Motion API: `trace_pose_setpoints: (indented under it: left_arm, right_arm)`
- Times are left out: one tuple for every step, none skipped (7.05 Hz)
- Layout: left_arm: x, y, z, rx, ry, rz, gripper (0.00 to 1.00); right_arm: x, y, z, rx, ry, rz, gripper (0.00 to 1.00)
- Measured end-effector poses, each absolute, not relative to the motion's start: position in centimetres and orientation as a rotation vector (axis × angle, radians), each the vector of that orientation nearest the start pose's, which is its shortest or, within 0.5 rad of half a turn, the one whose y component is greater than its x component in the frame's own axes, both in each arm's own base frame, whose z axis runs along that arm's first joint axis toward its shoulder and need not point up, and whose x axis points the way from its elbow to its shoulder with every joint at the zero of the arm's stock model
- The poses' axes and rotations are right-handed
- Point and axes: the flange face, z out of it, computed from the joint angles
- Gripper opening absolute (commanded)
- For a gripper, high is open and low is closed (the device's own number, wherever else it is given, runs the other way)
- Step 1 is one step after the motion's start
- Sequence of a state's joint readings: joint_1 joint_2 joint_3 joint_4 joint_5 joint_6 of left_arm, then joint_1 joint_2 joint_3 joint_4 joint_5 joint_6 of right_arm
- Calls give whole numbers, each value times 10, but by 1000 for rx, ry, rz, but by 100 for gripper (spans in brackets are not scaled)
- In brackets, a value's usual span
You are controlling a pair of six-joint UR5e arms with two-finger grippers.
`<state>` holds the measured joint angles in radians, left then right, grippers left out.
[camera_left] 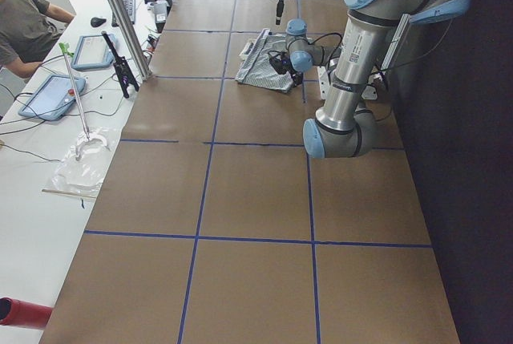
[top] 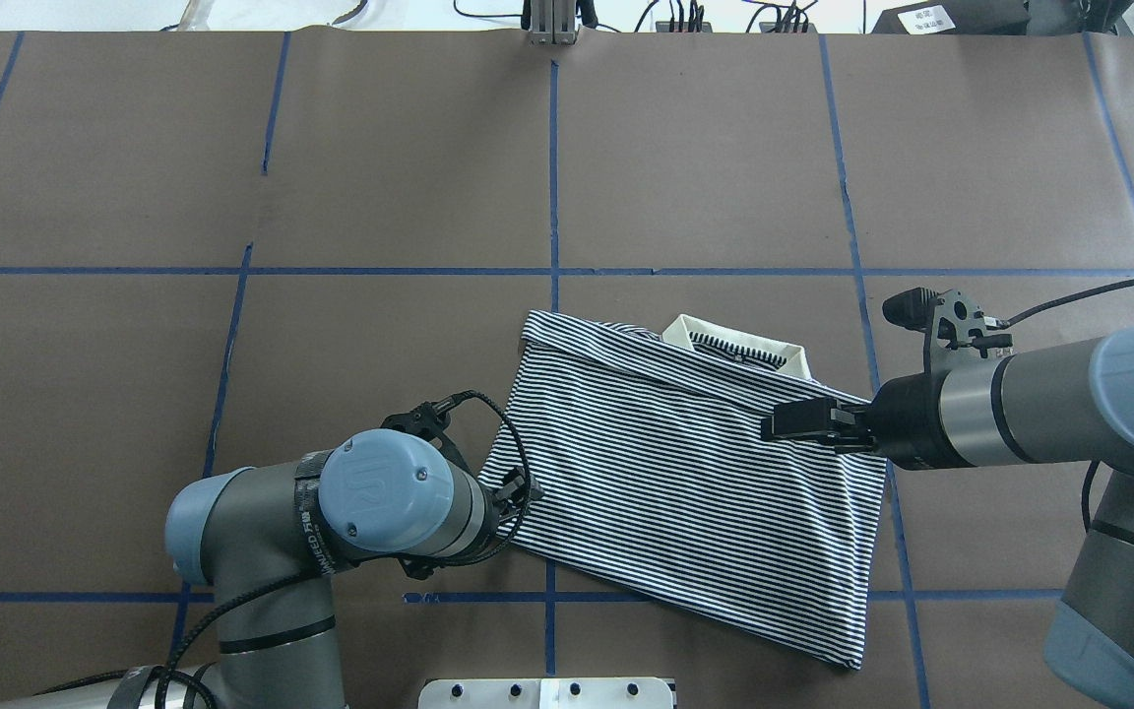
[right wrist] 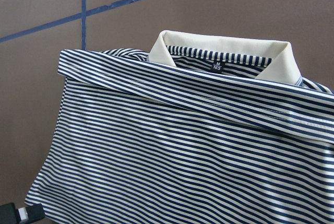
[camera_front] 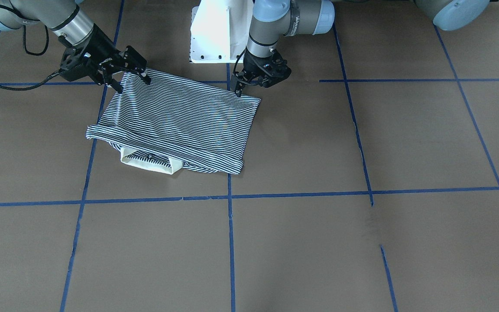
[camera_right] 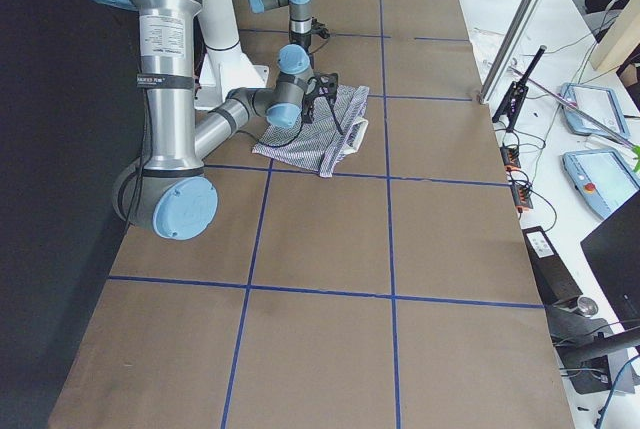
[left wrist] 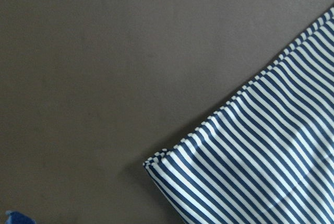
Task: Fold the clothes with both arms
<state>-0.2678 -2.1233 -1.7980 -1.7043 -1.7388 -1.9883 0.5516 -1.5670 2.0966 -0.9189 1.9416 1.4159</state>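
The navy-and-white striped clothes (camera_front: pixel 180 125) (top: pixel 685 492) lie folded flat on the brown table. The lower part is laid up over the chest, and the cream collar (camera_front: pixel 145 164) (top: pixel 739 340) (right wrist: pixel 224 44) sticks out on the side far from the robot. My right gripper (camera_front: pixel 132 82) (top: pixel 769 423) hovers above the shirt's edge on the robot's right. Its fingers are apart and hold nothing, and one fingertip (right wrist: pixel 21 214) shows in the right wrist view. My left gripper (camera_front: pixel 251 86) (top: pixel 520 492) stands open just beside the near corner (left wrist: pixel 156 161), which rests on the table.
The white pedestal base (camera_front: pixel 219 34) (top: pixel 547 692) stands at the robot's edge behind the shirt. Blue tape lines (camera_front: pixel 231 242) grid the table. A person (camera_left: pixel 24 23) sits at a side bench with tablets (camera_left: pixel 52 95) and metal posts (camera_left: pixel 120 15).
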Motion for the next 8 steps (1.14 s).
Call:
trace_pose_setpoints:
  left_arm:
    - [589,-283,234,-217,901,-566,86]
    - [590,-285,236,-212,895,-570,76]
    - [591,-286,239,-209,891,-575,63]
    - [591,-288,240,-206,889,-579,60]
    - [590,-291,240,-196,889,-586,57]
    - [589,-296,241,-184,889,-597,46]
    - [587,-301,243,-175,887,-607,15]
    - [587,-303,243,-172,886,-610,0]
  right_arm:
    - [-343,-327,332,99,-1207,130,100]
    - [-343,-328,332,100,-1207,132,100]
    - [-342,-329,332,101,-1207,133,100]
    - [-342,-329,332,101,-1207,134,100]
    - [-342,-329,332,101,-1207,134,100]
    - [-342,-330,332,100,-1207,135,100]
    - [-341,-330,332,100,-1207,136,100]
    - [-340,-331,332,100,-1207,137,100]
